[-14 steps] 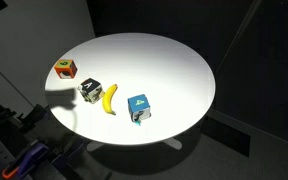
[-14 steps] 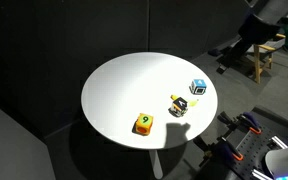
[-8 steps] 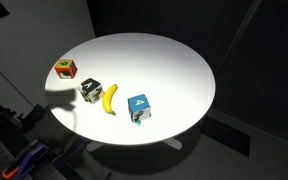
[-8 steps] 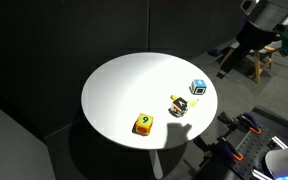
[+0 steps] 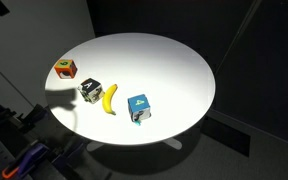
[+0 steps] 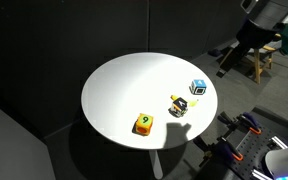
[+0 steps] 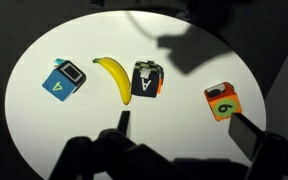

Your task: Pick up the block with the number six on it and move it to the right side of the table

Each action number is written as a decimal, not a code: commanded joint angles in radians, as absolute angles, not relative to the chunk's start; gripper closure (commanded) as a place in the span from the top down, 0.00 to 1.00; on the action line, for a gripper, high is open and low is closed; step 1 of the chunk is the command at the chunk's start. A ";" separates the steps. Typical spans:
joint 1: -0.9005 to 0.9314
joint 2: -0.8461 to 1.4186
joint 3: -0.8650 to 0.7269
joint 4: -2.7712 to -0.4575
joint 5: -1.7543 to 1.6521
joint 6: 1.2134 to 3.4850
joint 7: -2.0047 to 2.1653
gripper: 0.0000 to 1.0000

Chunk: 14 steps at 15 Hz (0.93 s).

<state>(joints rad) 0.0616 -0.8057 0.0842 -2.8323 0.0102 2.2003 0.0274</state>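
The block with the number six (image 7: 222, 101) is a small cube with orange, red and green faces, sitting near the rim of the round white table (image 7: 94, 125). It also shows in both exterior views (image 5: 64, 68) (image 6: 142, 124). In the wrist view my gripper (image 7: 184, 130) is open and empty, high above the table. The block lies just above and inside the right fingertip in that picture. The table shows in both exterior views (image 5: 159, 60) (image 6: 129, 85).
A banana (image 7: 112, 77) (image 5: 109, 97) lies between a black-and-white cube (image 7: 146, 80) (image 5: 89, 91) and a blue cube (image 7: 63, 80) (image 5: 139, 107). A wooden chair (image 6: 262, 60) stands beyond the table. Robot hardware sits by the table's edge (image 6: 244, 140).
The arm at the top right edge of an exterior view has shifted slightly. The blocks and banana have not moved.
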 commanded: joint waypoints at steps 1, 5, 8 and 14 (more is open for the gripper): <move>0.061 -0.778 0.071 -2.792 0.015 2.180 0.035 1.00; 0.055 -0.715 0.050 -2.722 0.027 2.165 0.035 1.00; 0.053 -0.641 0.034 -2.666 0.028 2.131 0.024 1.00; 0.057 -0.437 0.005 -2.528 0.020 2.010 -0.043 1.00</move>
<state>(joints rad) 0.0568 -0.5612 0.0224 -2.6312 0.0143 2.0805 0.0088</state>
